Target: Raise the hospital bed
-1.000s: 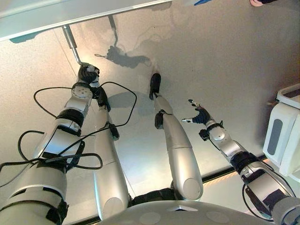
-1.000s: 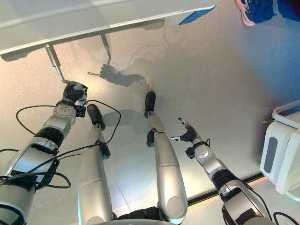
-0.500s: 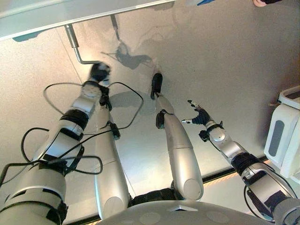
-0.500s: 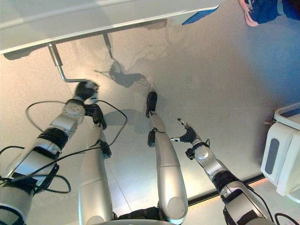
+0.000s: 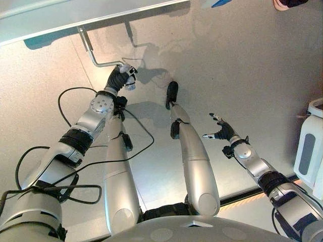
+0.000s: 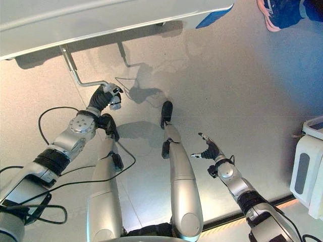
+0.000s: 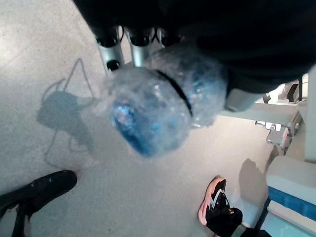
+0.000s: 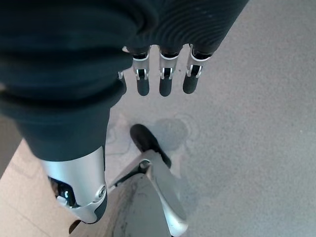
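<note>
Speckled grey floor (image 5: pixel 252 75) fills most of both eye views, with the pale underside edge of the hospital bed (image 5: pixel 60 17) running across the upper left of the frame. A bent metal crank (image 5: pixel 96 58) hangs down from the bed frame in the upper left, its handle end turned toward frame centre. The left hand (image 5: pixel 121 77) is at that end, fingers curled round the crank handle (image 7: pixel 158 106), which the left wrist view shows wrapped in clear film over blue. The right hand (image 5: pixel 222 132) hangs in the lower right, well apart from the crank, fingers straight and spread, holding nothing. A white cabinet (image 5: pixel 310 154) stands at the right edge. A person's pink-soled shoe (image 6: pixel 272 12) shows in the upper right corner.
</note>
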